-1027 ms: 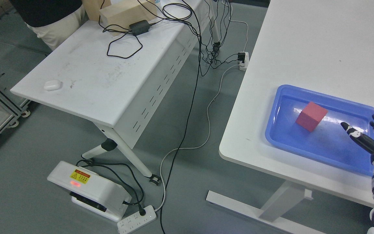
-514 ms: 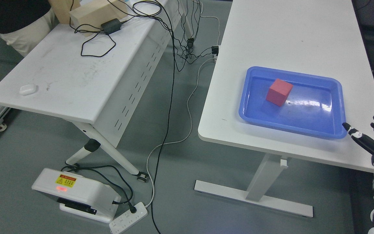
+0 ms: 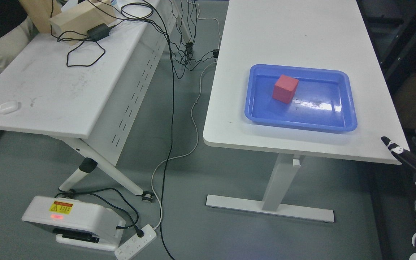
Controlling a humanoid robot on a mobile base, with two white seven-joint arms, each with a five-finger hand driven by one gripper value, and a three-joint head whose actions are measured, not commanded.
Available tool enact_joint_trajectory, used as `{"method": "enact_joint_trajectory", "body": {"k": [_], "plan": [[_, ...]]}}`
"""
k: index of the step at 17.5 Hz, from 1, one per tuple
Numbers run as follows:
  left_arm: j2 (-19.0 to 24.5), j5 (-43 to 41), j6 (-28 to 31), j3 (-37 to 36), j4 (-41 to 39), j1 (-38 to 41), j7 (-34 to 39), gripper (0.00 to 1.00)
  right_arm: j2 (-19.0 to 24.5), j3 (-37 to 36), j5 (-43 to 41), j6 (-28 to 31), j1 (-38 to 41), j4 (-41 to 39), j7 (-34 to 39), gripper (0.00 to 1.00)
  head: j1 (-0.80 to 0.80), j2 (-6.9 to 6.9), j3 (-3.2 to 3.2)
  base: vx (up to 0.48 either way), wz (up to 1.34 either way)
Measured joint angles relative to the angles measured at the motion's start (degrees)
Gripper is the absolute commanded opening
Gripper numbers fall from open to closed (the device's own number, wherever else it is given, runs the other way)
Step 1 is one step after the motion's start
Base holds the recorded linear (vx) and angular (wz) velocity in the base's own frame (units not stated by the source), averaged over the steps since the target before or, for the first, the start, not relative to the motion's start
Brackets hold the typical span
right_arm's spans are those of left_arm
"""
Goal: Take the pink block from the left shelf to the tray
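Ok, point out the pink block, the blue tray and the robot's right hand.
pink block (image 3: 285, 89): head view, on its front face.
blue tray (image 3: 352, 115): head view, on its right rim.
right hand (image 3: 415, 151): head view, on the palm, fingers spread, holding nothing.

High head view, angled downward

A pink-red block sits in a glossy blue tray on a plain white tabletop. The robot hand is black and white. The floor is grey. A white box bears a yellow-and-red label.
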Motion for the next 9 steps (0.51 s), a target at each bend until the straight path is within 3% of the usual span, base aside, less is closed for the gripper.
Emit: {"method": "enact_joint_trajectory", "body": {"k": [9], "plan": [[0.00, 0.00, -0.01, 0.00, 0.00, 0.02, 0.00, 1.00, 0.09, -0.09, -0.03, 0.12, 0.00, 0.06, -0.20, 1.00, 0.00, 0.00, 0.00, -0.145, 0.00]]}}
